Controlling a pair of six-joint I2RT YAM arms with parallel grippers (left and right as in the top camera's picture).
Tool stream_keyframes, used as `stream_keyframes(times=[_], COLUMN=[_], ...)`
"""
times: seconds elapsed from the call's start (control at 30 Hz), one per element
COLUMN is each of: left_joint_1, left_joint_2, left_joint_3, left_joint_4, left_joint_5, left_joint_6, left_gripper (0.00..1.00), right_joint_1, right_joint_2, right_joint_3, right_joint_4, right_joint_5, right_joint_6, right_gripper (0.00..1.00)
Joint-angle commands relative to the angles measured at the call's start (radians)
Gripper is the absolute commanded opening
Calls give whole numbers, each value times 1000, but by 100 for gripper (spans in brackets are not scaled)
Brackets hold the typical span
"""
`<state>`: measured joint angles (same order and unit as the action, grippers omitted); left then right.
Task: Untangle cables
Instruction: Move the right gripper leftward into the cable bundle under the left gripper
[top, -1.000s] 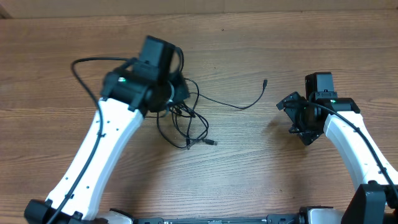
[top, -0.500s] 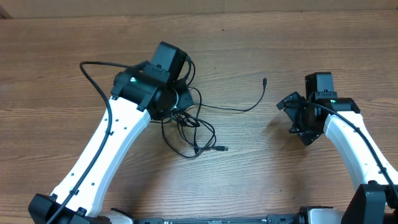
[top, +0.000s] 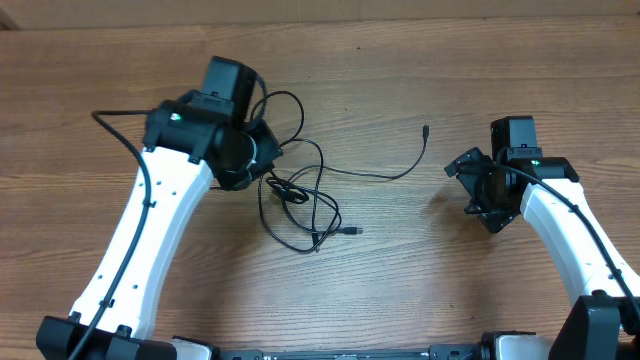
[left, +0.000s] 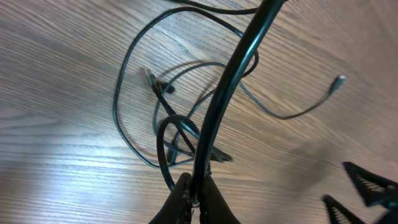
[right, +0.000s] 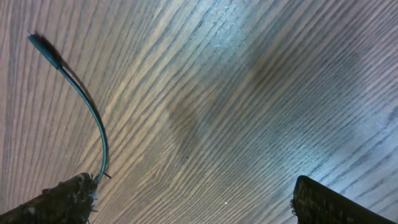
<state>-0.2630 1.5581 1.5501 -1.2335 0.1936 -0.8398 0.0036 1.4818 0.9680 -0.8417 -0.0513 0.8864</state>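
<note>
The cables (top: 300, 205) are thin black cords in a loose tangle on the wooden table, just right of my left gripper (top: 262, 160). One cord runs right and ends in a small plug (top: 426, 130). In the left wrist view my left gripper (left: 196, 193) is shut on one cable (left: 219, 102), which rises in a slack loop from the jaws above the tangle (left: 171, 134). My right gripper (top: 470, 190) hovers open to the right of that plug. In the right wrist view the right gripper (right: 193, 202) holds nothing, and the cable end (right: 90, 109) lies at the upper left, away from its fingers.
The wooden table (top: 420, 280) carries nothing but the cords. The thicker black arm cable (top: 125, 135) loops out to the left of the left arm. The right gripper's toothed fingers (left: 367, 186) show at the lower right of the left wrist view.
The left gripper swung right, then back left, still gripping its cable. The tangle was dragged and spread; a loop now stands out behind the gripper. The right arm stayed still.
</note>
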Motion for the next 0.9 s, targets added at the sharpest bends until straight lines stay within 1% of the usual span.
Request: stream_keyframes(times=[0.0, 0.17, 0.2, 0.23, 0.33, 0.4, 0.43, 0.57, 0.63, 0.73, 0.8, 0.87], left_joint_1=[42, 73, 73, 73, 73, 74, 75, 87, 94, 108, 108, 108], left_joint_2=[1, 2, 2, 2, 2, 2, 2, 2, 2, 2, 2, 2], left_joint_3=[13, 13, 12, 12, 12, 12, 12, 12, 12, 12, 12, 12], left_joint_4=[4, 4, 3, 4, 3, 3, 3, -7, -10, -12, -11, -11], left_joint_5=[111, 114, 114, 114, 113, 112, 111, 114, 113, 111, 111, 113], left_joint_6=[-21, -27, -33, -33, -32, -32, -32, -32, -32, -32, -32, -36], left_gripper=[4, 4, 4, 4, 4, 4, 4, 4, 4, 4, 4, 4], right_joint_1=[3, 7, 14, 21, 66, 110, 134, 217, 260, 324, 361, 399], right_joint_2=[-12, -11, -11, -11, -11, -11, -11, -11, -15, -32, -40, -39], right_joint_3=[1, 1, 1, 1, 1, 1, 1, 1, 1, 1, 1, 0], right_joint_4=[13, -29, -39, -39, -31, -28, -33, -105, -138, -119, -58, 21], right_joint_5=[-122, -314, -358, -401, -626, -763, -791, -808, -821, -837, -816, -773], right_joint_6=[3, -24, -51, -82, -236, -332, -351, -348, -345, -328, -277, -144], right_gripper=[100, 100, 97, 96, 92, 85, 83, 75, 74, 73, 73, 73])
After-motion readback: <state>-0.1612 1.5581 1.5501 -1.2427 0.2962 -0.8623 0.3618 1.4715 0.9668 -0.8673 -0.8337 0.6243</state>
